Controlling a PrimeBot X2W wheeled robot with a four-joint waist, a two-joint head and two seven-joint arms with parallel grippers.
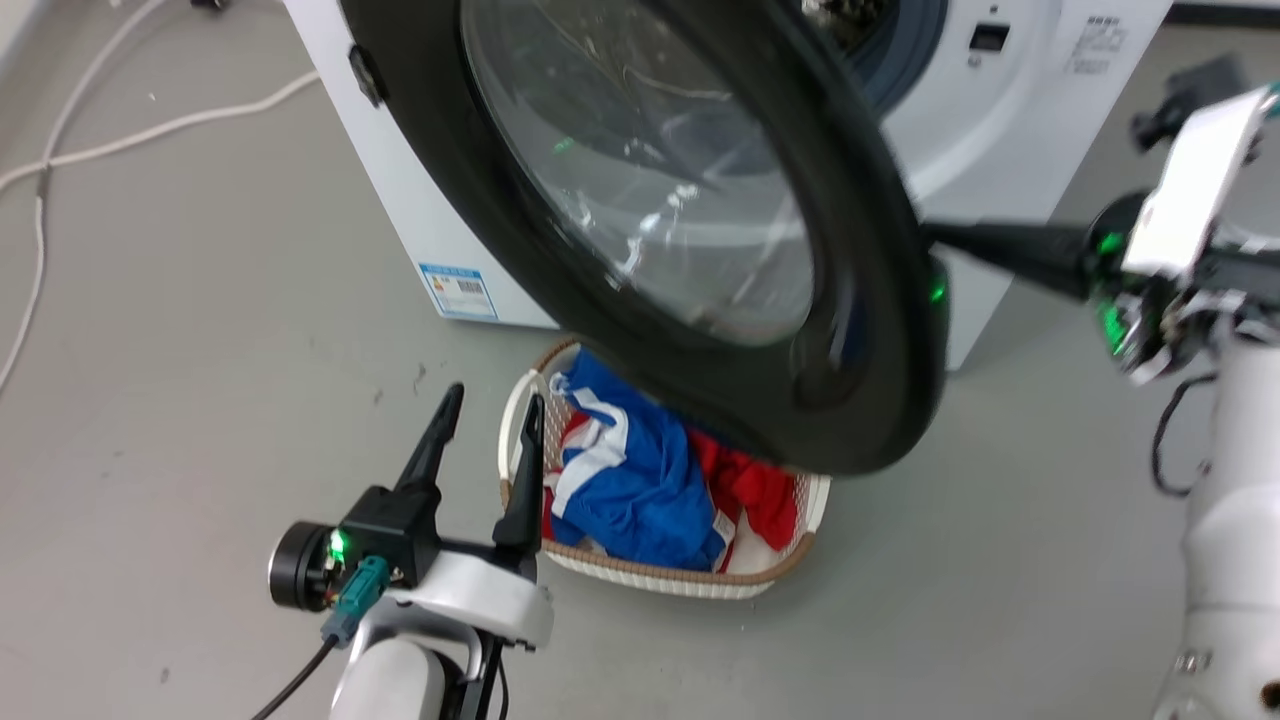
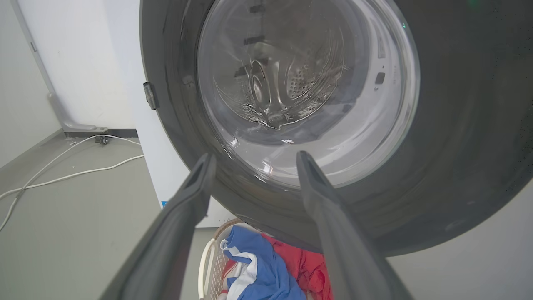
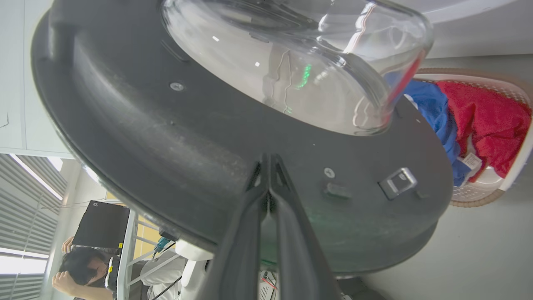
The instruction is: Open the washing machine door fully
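Pressing in with my right gripper [image 3: 268, 161]: fingers pinched together, gripping nothing. The tips look to be right against the inner black face of the washing machine door [image 1: 870, 300], near its free edge. The door hangs about halfway out, hinge on the far left, so I reckon the rest of the swing goes leftward. My left gripper [image 1: 495, 398] is spread apart and empty, near the laundry basket [image 1: 660, 582] under the door.
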